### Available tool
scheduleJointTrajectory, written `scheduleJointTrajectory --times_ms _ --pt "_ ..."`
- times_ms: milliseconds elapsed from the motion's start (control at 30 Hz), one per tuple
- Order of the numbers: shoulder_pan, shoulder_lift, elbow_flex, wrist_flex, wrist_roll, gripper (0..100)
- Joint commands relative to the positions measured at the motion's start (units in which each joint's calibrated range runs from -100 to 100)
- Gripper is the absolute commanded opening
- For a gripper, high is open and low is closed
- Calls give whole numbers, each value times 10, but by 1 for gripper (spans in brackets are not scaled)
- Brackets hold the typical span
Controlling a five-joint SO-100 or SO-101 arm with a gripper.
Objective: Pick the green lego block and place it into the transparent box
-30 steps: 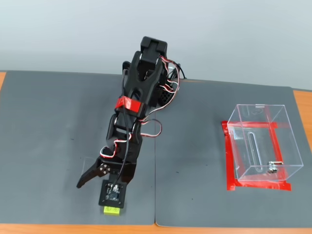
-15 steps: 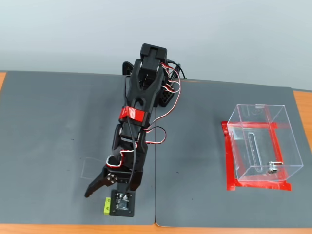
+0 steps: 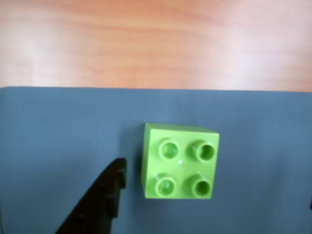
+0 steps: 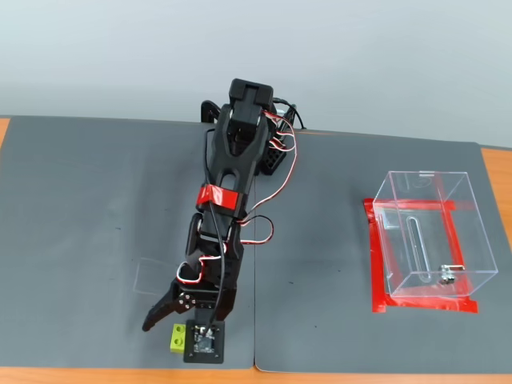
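My green lego block [image 3: 179, 163] sits flat, 4 studs up, on the grey mat near its front edge. My transparent box [image 4: 430, 234] stands upright, well apart, inside red tape.

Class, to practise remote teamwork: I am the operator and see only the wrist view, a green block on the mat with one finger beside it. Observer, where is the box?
Observer: In the fixed view the box stands far to the right on red tape, well apart from the block.
Operator: Anything in it?
Observer: Nothing loose shows; only its latch.
Operator: Is the gripper open?
Observer: Yes. The gripper is open, low over the block, with one finger splayed to the block's left.
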Motion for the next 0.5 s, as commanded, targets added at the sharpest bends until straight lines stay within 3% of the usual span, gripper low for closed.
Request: scheduleJointTrajectory --times_ms 0,467 --pt "0 6 -28 -2 -1 42" --pt "3 50 -48 -1 -1 41"
